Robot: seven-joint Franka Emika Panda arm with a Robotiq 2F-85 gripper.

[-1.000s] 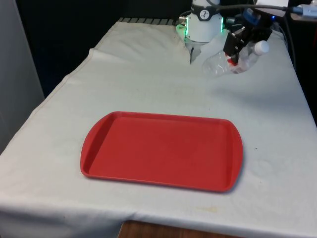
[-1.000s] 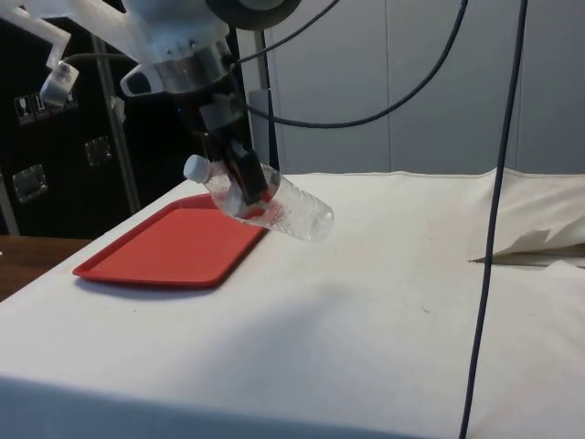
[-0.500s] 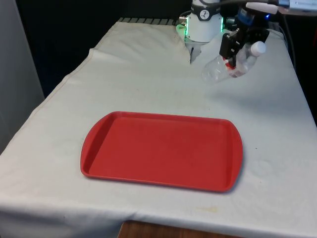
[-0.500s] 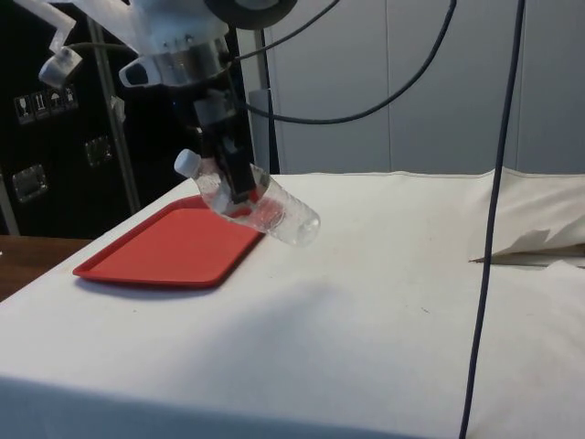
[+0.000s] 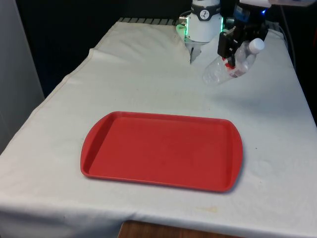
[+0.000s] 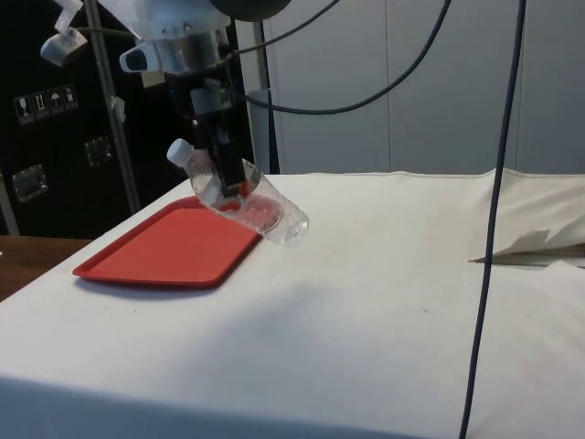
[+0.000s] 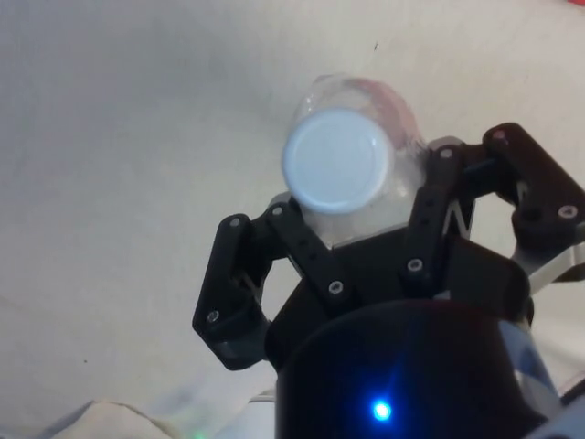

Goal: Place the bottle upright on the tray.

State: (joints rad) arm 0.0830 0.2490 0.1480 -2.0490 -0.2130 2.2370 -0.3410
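A clear plastic bottle (image 5: 229,64) with a white cap and a red label hangs tilted in the air, cap end up, over the far part of the table towards the front view's right. My gripper (image 5: 233,49) is shut around its middle. From the side, the bottle (image 6: 254,203) leans with its base low and its cap high, and the gripper (image 6: 225,174) clamps it from above. In the wrist view the white cap (image 7: 336,160) faces the camera between the black fingers (image 7: 302,247). The red tray (image 5: 162,149) lies flat and bare, nearer the table's front.
White cloth covers the whole table (image 5: 124,74). In the side view the red tray (image 6: 169,247) lies beyond the bottle. A dark cable (image 6: 489,210) hangs down at the side view's right, near a fold in the cloth (image 6: 535,245).
The gripper has lifted the bottle higher and tipped it more towards upright, cap end rising. It has shifted slightly to the side view's left, towards the tray.
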